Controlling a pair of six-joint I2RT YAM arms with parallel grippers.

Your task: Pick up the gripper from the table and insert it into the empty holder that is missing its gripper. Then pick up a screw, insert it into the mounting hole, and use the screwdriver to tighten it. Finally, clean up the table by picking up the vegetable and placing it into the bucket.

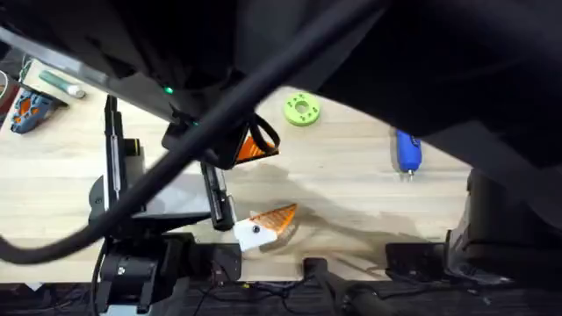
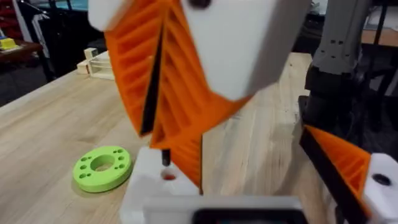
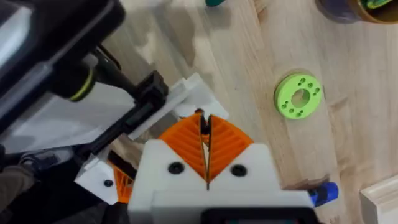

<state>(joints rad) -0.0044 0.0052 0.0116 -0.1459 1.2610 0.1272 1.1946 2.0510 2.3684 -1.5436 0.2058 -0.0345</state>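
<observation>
From above, the right arm rises from its base at the lower right and leans in over the middle of the wooden table (image 1: pixel 53 189), its dark links and a thick cable blurring across the view. Under it sits the left gripper's white finger with an orange ribbed wedge (image 1: pixel 268 223), near the table's front edge — a small dark hole shows in its white face. A second orange ribbed wedge (image 1: pixel 255 146) shows just behind, partly under the arm's black hardware.

In the left wrist view another gripper's white-and-orange fingers (image 2: pixel 163 81) hang point-down, pressed together on a thin black strip, directly over the left gripper's own white finger (image 2: pixel 152 180); whether the left gripper itself is parted or closed I cannot tell.

The right gripper (image 3: pixel 205 140) has its orange pads brought together, only a thin dark line between them — what that line is cannot be made out.

Further right lies the lime-green ring-shaped disc (image 1: pixel 302 109), then the blue screwdriver (image 1: pixel 407 151), tip toward the front edge, well apart from both grippers. The bucket (image 3: pixel 360 9) shows at the edge of the right wrist view, beyond the disc.
</observation>
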